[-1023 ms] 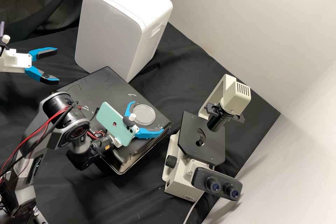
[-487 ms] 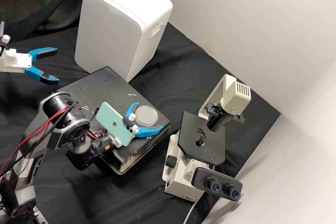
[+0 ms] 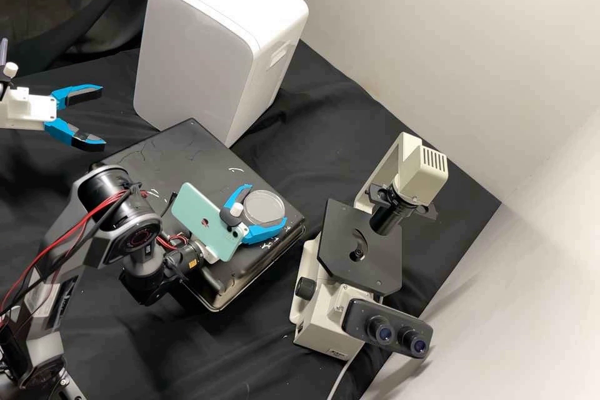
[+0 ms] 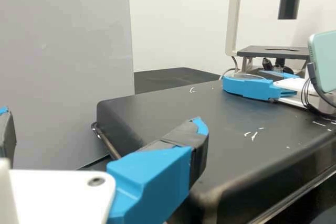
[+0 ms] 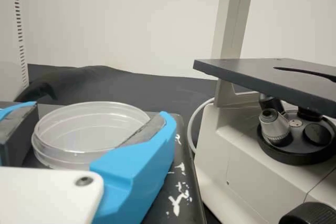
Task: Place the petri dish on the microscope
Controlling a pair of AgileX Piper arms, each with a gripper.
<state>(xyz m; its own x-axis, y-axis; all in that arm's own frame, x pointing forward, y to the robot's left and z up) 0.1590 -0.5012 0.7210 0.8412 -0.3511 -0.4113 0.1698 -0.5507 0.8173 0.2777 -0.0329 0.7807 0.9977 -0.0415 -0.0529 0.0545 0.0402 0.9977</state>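
Grasp step: the right hand (image 3: 265,206), fingers set against opposite sides of the petri dish (image 5: 86,129) on the black case (image 3: 181,156) beside the microscope (image 3: 325,319), holds it; the next move would call for a level lift across to the black stage (image 3: 350,265); the left hand (image 3: 100,115) hangs open, empty.

Nothing legible is showing anywhere. Tiny dark print is sitting on the front base of the beige-white metal microscope (image 3: 362,256), too small to read.
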